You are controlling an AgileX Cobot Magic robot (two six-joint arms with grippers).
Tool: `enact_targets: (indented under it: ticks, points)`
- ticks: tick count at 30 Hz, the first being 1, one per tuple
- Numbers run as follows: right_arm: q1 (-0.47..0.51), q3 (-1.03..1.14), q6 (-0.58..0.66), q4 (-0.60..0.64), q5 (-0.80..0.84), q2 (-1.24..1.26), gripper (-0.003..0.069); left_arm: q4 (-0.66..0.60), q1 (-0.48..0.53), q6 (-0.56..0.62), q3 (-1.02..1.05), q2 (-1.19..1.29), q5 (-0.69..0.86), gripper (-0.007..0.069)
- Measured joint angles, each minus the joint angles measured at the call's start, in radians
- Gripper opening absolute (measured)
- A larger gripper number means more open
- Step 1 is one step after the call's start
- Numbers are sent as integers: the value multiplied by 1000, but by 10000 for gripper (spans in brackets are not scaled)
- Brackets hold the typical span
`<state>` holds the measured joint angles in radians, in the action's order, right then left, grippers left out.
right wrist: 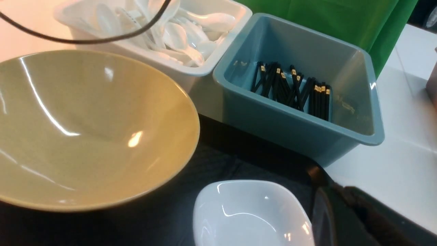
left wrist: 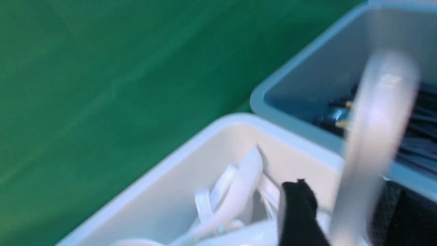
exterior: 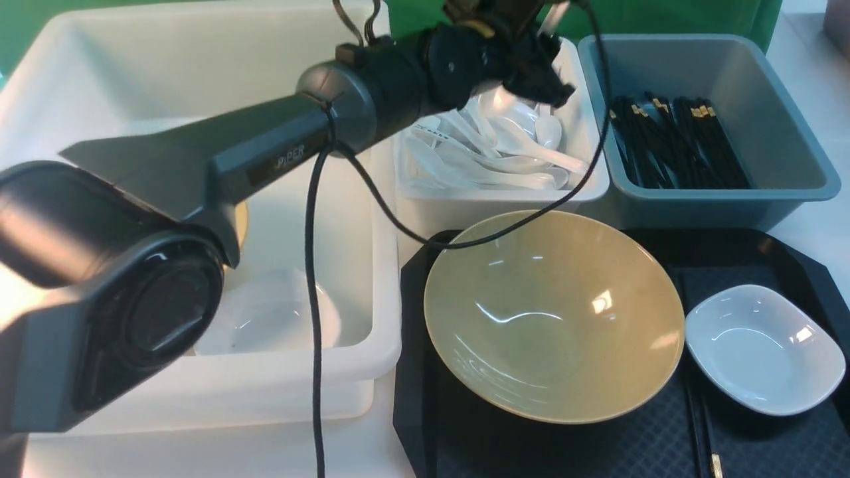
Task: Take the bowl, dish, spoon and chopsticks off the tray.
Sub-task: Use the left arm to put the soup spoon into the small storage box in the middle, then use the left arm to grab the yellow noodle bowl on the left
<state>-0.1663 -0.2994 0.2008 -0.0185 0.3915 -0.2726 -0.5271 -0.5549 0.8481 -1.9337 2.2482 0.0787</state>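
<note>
The left gripper (exterior: 539, 78) hangs over the white bin (exterior: 495, 202) heaped with other spoons (exterior: 524, 159). The spoon (left wrist: 375, 136) is a white blur at its fingers, and I can't tell whether the jaws clasp it or stand loose. On the tray (exterior: 415, 372) sit the bowl (exterior: 554, 315) and the dish (exterior: 764, 348), with the chopsticks (exterior: 698, 425) between them, while the right gripper (right wrist: 321, 191), clenched on nothing, hovers just beside the dish.

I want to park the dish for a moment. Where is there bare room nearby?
Free: the white table right of the grey-blue bin; the tray strip between that bin and the dish. Crowded: the spoon bin, piled full, with the left gripper over it.
</note>
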Motion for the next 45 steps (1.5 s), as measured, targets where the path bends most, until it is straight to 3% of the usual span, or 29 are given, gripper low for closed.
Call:
enact_targets:
  ticks: [3,9,12,14,15,18,22,27,35,38,41,45]
  points:
    - [0,0,0,0,-3,0,34,-23,6,-60,3,-60,142,324]
    - [0,0,0,0,-7,0,34,-16,17,-271,-13,-252,603,309]
    - [0,1,-1,0,-15,0,34,75,8,-439,-19,-322,978,255]
    - [0,8,-5,0,-23,0,34,128,-8,-477,-13,-319,1065,246]
    - [-1,17,-12,0,-37,0,34,218,-36,-519,-3,-304,1128,243]
    - [-2,22,-22,0,-44,0,34,389,-88,-577,14,-268,1157,269]
    - [-2,25,-23,0,-56,0,34,466,-107,-597,15,-233,1111,335]
    - [-2,26,-24,0,-58,0,34,536,-107,-638,15,-166,1095,412]
    - [-2,26,-31,0,-59,0,34,554,-107,-658,15,-70,1126,414]
    - [-2,26,-43,0,-59,0,34,507,-106,-611,15,-47,1140,307]
    - [-2,26,-46,0,-61,0,34,410,-103,-578,8,-51,1136,125]
    - [-2,26,-46,0,-63,0,37,353,-103,-567,-7,-75,1148,48]
